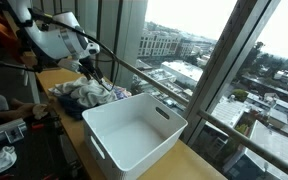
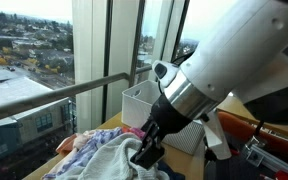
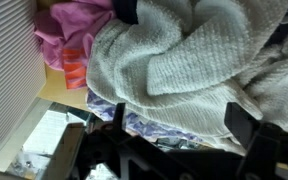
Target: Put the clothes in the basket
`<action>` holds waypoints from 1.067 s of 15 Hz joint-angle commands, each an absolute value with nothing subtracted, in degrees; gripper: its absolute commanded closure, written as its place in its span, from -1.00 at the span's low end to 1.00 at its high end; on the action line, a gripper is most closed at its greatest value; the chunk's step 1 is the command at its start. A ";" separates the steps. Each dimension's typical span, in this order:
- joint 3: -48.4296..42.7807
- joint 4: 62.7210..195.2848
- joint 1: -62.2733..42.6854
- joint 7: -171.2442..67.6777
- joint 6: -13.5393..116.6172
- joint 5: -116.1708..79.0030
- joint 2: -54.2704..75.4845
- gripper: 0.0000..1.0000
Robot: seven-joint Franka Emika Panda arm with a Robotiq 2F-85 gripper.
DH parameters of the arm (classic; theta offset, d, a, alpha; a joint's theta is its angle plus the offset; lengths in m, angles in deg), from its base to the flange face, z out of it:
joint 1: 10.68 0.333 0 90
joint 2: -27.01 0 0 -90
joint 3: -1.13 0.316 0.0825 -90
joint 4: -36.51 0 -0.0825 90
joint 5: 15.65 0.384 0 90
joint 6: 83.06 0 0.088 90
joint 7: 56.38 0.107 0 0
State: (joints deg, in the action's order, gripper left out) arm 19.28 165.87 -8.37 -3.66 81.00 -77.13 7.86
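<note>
Wrist view: the tool [image 3: 179, 125] stands wide open, holding nothing, just above the clothes [image 3: 184, 60], which lie in a heap on the surface [image 1: 199, 165] beside the white basket [image 1: 149, 150].

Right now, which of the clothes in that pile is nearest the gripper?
The fluffy white-grey garment on top of the pile, facing the open gripper. The pink garment lies off to the side, beside the basket.

Crumpled clothes [image 1: 82, 96] in a heap, white rectangular basket [image 1: 119, 155] upright, empty, just beside
</note>
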 commanded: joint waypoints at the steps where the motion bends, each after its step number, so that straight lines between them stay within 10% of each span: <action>1: 16.40 156.04 -6.91 -1.76 84.39 -81.60 -5.49 -1.00; 12: 16.41 152.88 -8.10 -1.82 84.05 -80.88 -8.75 0.75; 16: 16.95 158.91 -9.11 -1.63 83.53 -80.66 0.94 0.99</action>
State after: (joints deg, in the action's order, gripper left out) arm 16.96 152.82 -8.29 -3.06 83.53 -79.66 -7.72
